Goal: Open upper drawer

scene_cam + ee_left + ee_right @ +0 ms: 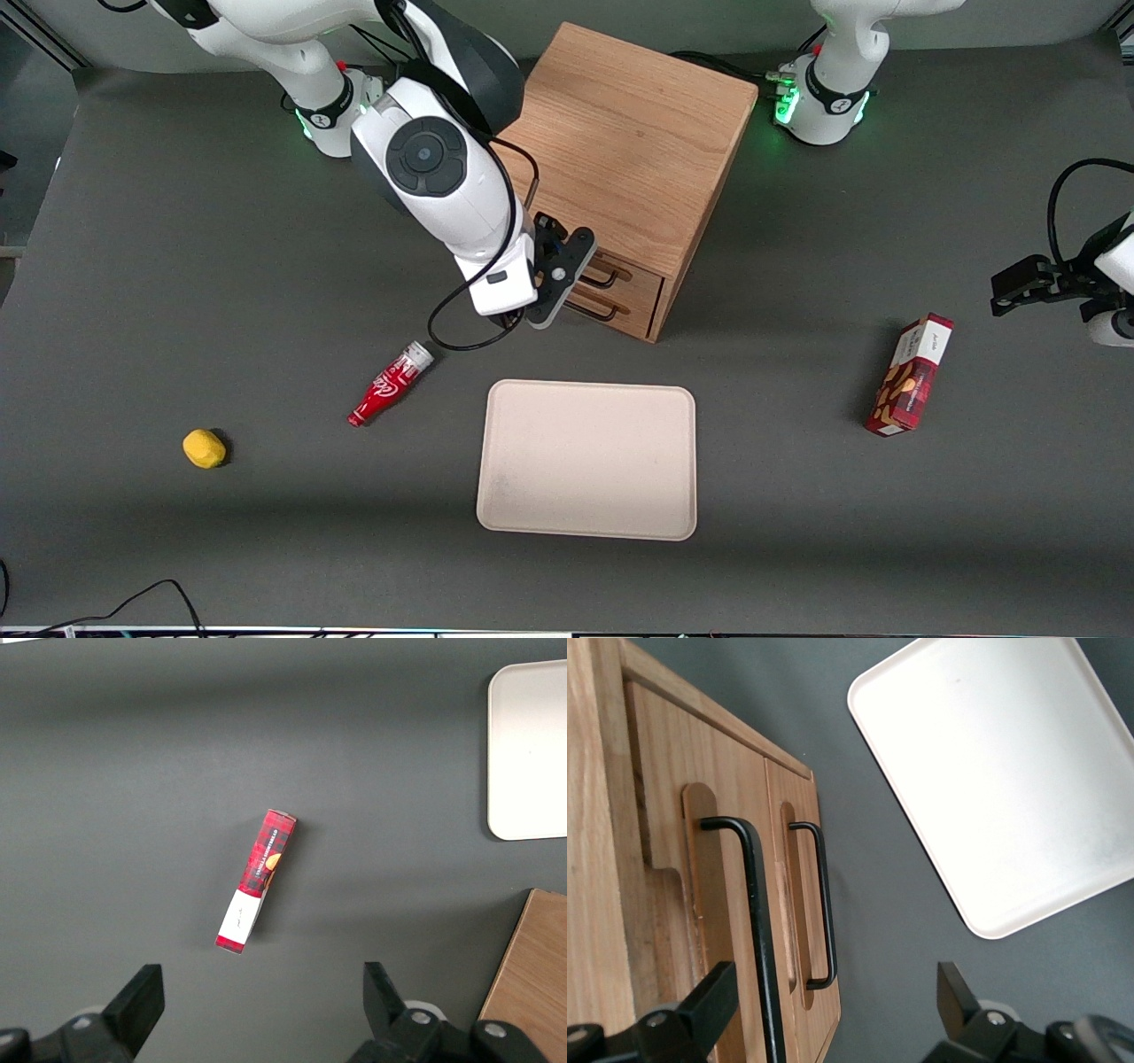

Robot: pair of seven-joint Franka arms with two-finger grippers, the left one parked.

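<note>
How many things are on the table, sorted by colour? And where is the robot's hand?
Wooden: 1, the cabinet
Red: 2, the bottle and the snack box
Yellow: 1, the small lump
Cream: 1, the tray
Total: 5
The gripper is open in front of the cabinet, at the upper drawer's handle.

My front camera looks down from high on the whole table [133,266]. My right wrist camera sits close to the cabinet [602,859], facing its drawers past my gripper [833,1010]; both views share the tray [586,459].
</note>
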